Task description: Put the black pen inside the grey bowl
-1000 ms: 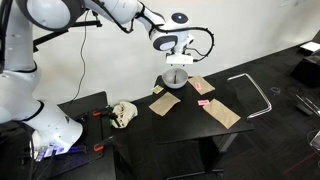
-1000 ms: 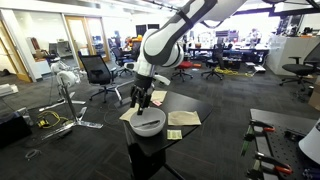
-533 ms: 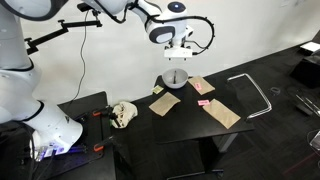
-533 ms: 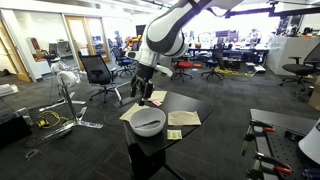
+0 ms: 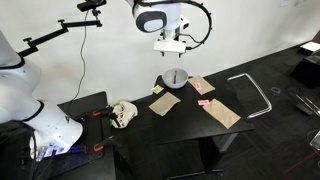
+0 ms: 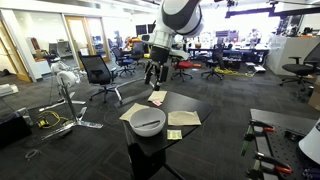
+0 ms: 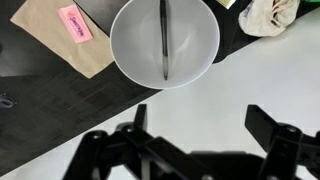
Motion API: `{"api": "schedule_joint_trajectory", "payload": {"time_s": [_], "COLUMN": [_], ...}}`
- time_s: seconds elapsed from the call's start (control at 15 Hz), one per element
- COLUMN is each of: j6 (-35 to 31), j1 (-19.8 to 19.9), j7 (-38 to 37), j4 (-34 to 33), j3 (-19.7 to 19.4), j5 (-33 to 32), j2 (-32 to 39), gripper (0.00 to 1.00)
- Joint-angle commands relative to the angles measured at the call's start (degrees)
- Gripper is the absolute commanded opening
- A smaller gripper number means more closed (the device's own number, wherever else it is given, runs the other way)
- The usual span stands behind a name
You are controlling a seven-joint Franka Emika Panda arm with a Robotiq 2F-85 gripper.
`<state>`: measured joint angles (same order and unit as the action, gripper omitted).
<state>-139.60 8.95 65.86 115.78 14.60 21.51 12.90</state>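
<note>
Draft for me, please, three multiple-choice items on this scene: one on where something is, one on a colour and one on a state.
1. Where does the black pen lie?
A. on the floor
B. inside the grey bowl
C. on a chair

2. What colour is the small object on the tan paper?
A. pink
B. green
C. blue

3. How is the hand in the wrist view?
A. shut on the pen
B. shut on the bowl's rim
C. open and empty, above the bowl

Key: 1 B, the pen runs across the bowl's pale inside; 2 A, it shows pink against the paper; 3 C, its fingers stand wide apart with nothing between them.
</note>
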Motion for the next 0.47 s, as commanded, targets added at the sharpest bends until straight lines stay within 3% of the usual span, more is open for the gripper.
{"api": "schedule_joint_trajectory", "payload": {"time_s": [0.0,0.13,0.4], "j6": [3.22,2.47,2.98], "j1": [-1.83,-3.16,-3.69], "j7": [-0.73,0.25,0.19], "j4": [4.84,2.54,4.13], "j3": [-3.52,-4.84,-5.90], "j5": [1.66,0.88,0.78], "j2": [-6.58,-3.93,-5.61], "gripper": [1.00,1.00,1.00]}}
